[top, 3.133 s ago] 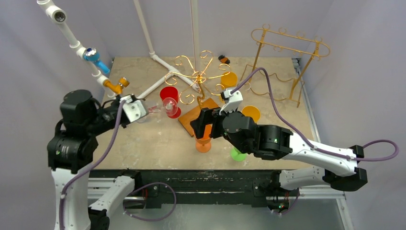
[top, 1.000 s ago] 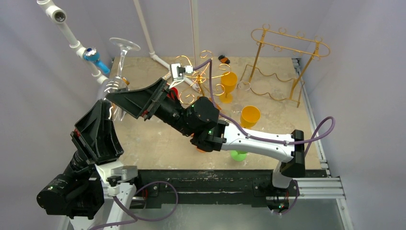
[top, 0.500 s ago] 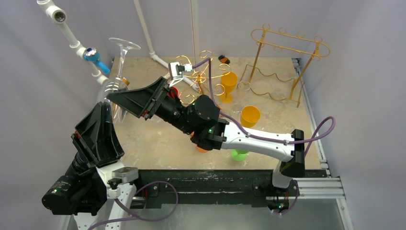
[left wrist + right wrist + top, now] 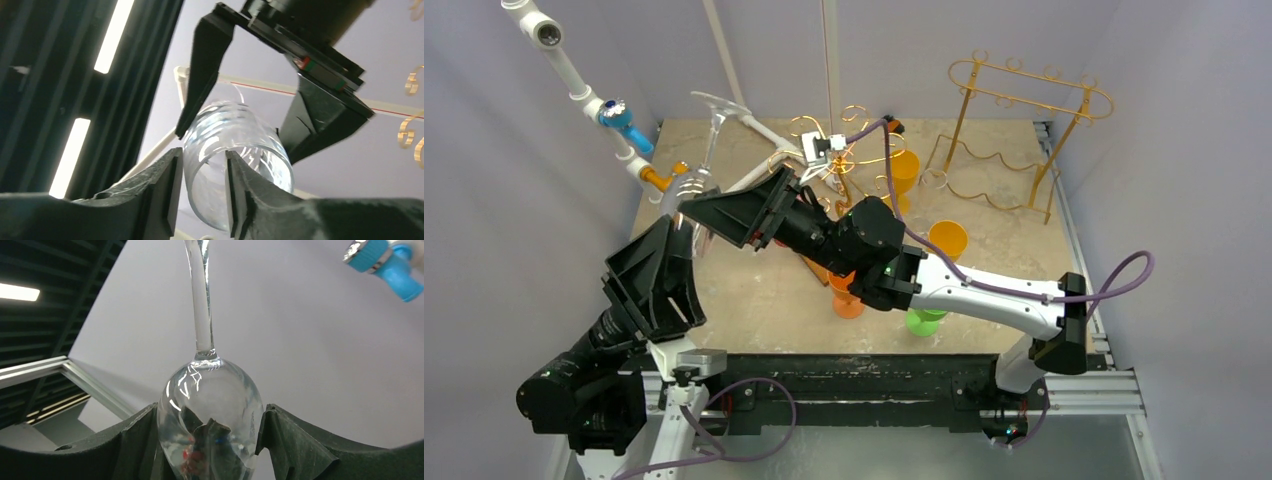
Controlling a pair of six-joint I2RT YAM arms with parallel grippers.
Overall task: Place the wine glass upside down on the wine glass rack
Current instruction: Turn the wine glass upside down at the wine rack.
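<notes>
The clear wine glass [image 4: 709,140] hangs upside down in the air at the left, foot on top. My right gripper [image 4: 692,208] reaches in from the right and is shut on its bowl [image 4: 210,395]. In the right wrist view both fingers [image 4: 142,440] press against the bowl's sides. My left gripper [image 4: 686,224] comes up from below. It stands open, with one finger [image 4: 240,195] inside the rim [image 4: 235,145] and the other outside, clear of the glass wall. Two gold wire racks stand at the back, a scrolled tree [image 4: 844,150] and a tall frame [image 4: 1031,100].
Orange goblets [image 4: 902,170] [image 4: 947,240] stand mid-table, with an upright orange one [image 4: 848,300] and a green one [image 4: 921,322] nearer the front. A white pipe with a blue valve [image 4: 619,118] slants down at the left, close to the raised glass. Grey walls enclose the table.
The left arm lifted the glass off the table and turned it upside down. In the last second both arms and the glass shifted right, the left fingers spread off the rim, and the right fingers narrowed onto the bowl.
</notes>
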